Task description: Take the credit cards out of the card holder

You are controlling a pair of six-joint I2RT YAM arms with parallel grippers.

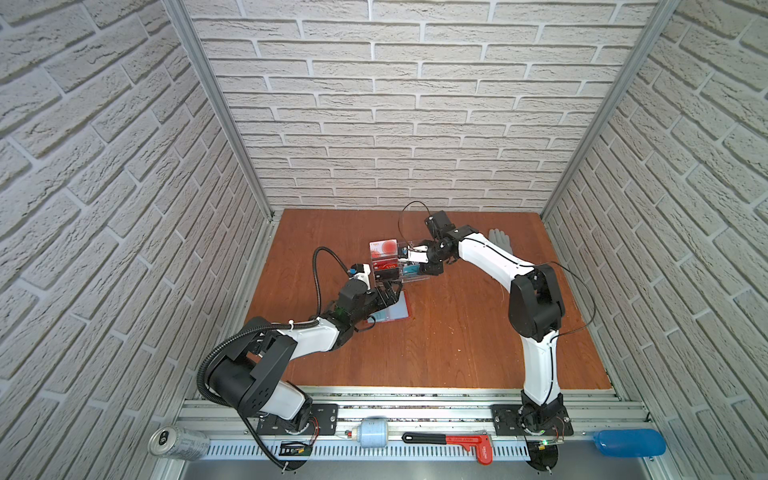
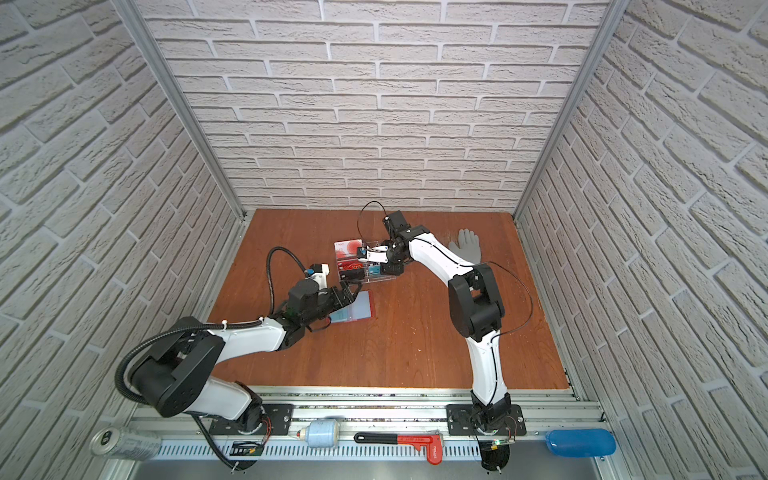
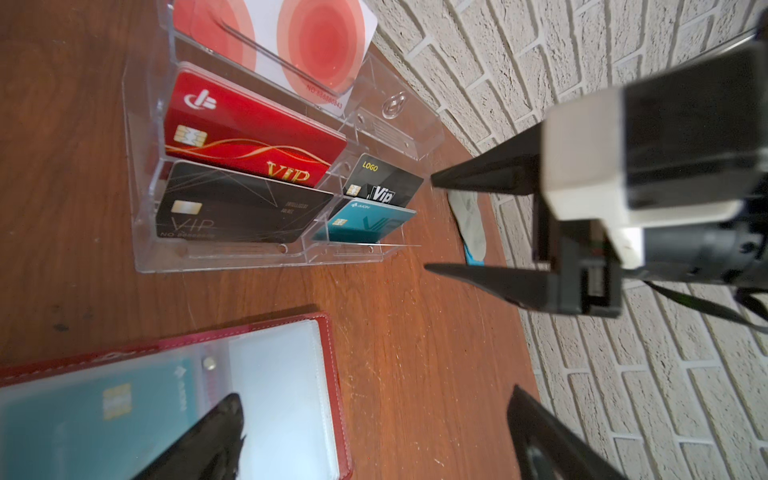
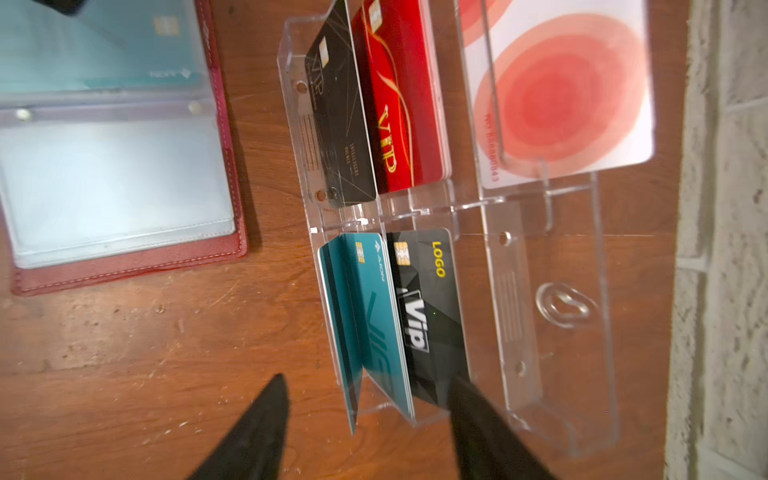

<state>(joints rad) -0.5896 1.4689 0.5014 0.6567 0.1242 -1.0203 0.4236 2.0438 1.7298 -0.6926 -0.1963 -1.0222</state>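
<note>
The red card holder [image 1: 395, 311] [image 3: 328, 374] [image 4: 124, 266] lies open on the wooden table, its clear sleeves facing up. A teal credit card [image 3: 83, 411] [image 4: 137, 54] sits inside one sleeve. My left gripper [image 3: 376, 395] [image 1: 392, 293] is open at the holder's far edge. One of its fingers [image 3: 208, 440] hangs over the sleeve and the other over bare table. My right gripper [image 4: 368, 376] [image 3: 430, 224] is open at the clear stand's front right slot. A teal card [image 4: 338, 324] stands on edge in that slot, between the spread fingers, with neither touching it.
The clear acrylic tiered stand [image 1: 388, 266] [image 4: 582, 332] holds red, black, white and teal VIP cards just behind the card holder. A grey glove [image 1: 500, 241] lies at the back right. A can [image 1: 178, 442], a red wrench [image 1: 457, 442] and a blue object [image 1: 627, 442] rest on the front rail.
</note>
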